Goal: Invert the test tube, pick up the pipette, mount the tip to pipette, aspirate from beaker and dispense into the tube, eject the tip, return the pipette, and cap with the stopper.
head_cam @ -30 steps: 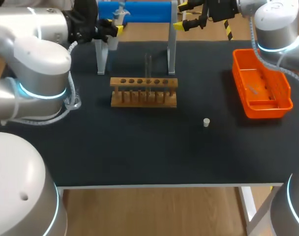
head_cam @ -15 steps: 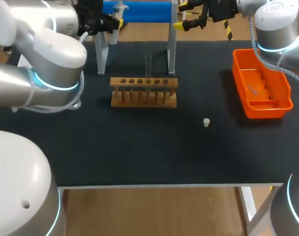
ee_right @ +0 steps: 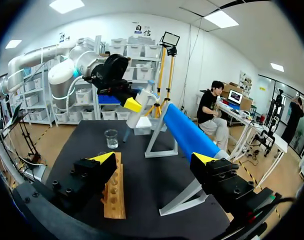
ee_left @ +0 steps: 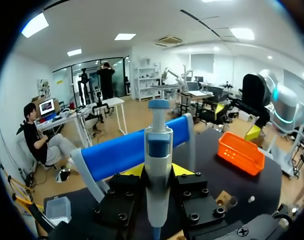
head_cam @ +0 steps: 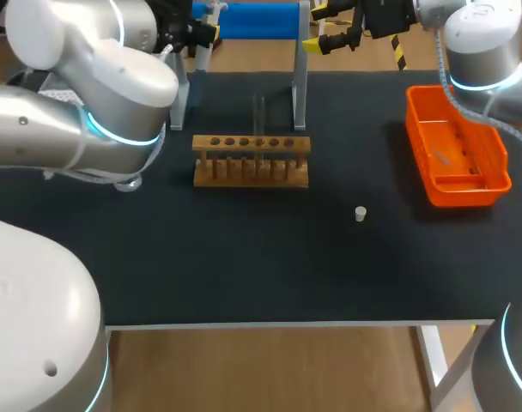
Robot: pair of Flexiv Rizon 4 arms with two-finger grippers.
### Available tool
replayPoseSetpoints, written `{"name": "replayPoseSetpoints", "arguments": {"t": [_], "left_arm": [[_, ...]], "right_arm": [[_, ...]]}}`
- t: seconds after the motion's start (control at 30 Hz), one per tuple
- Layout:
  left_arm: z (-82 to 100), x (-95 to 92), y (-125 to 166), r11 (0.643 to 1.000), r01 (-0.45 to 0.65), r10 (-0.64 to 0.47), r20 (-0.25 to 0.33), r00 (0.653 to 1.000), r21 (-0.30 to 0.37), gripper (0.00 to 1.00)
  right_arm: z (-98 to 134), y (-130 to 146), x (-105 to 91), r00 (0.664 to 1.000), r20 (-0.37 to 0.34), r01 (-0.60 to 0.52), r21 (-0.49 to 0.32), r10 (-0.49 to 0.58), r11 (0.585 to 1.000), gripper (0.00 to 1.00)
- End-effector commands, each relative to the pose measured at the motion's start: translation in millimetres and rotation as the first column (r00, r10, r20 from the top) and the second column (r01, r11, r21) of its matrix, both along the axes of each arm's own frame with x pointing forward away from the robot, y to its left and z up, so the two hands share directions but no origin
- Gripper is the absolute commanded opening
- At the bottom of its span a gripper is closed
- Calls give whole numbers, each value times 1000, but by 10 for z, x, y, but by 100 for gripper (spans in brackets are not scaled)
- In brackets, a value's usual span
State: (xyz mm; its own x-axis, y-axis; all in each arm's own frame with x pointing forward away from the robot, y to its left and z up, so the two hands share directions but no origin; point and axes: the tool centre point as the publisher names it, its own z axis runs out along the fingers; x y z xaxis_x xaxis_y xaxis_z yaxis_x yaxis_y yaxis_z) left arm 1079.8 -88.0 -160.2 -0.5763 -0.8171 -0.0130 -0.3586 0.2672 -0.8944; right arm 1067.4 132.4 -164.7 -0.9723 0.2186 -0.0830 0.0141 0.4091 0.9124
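Observation:
My left gripper (ee_left: 157, 171) is shut on the white-and-blue pipette (ee_left: 157, 150), which stands upright between its fingers. In the head view that gripper (head_cam: 201, 34) sits at the table's far left edge, by the blue roll stand (head_cam: 244, 19). The right wrist view shows the pipette (ee_right: 144, 94) to the right of the glass beaker (ee_right: 111, 138). A clear test tube (head_cam: 259, 112) stands in the wooden rack (head_cam: 251, 159). The small white stopper (head_cam: 361, 214) lies on the mat, right of the rack. My right gripper (head_cam: 323, 27) hangs open and empty beyond the stand's right leg, fingers wide (ee_right: 153, 158).
An orange tray (head_cam: 456, 146) stands at the right of the black mat. The stand's metal legs (head_cam: 300, 77) rise just behind the rack. A translucent box (ee_left: 57, 209) sits at the far left near the beaker.
My left arm has swung rightward and toward the back, carrying the pipette slightly farther along the blue stand. The right arm, rack, tube and stopper have not moved.

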Motion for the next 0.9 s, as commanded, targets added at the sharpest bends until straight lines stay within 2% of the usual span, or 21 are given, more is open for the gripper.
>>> {"name": "replayPoseSetpoints", "arguments": {"t": [0.03,0.9], "left_arm": [[-27,87,-54,999,-40,40,-14,999,19,0],[-158,385,100,979,-195,198,-49,979,66,0]], "right_arm": [[8,-5,-4,1000,-1,0,-3,0,1000,100],[8,-5,-4,1000,-1,0,-3,0,1000,100]]}}
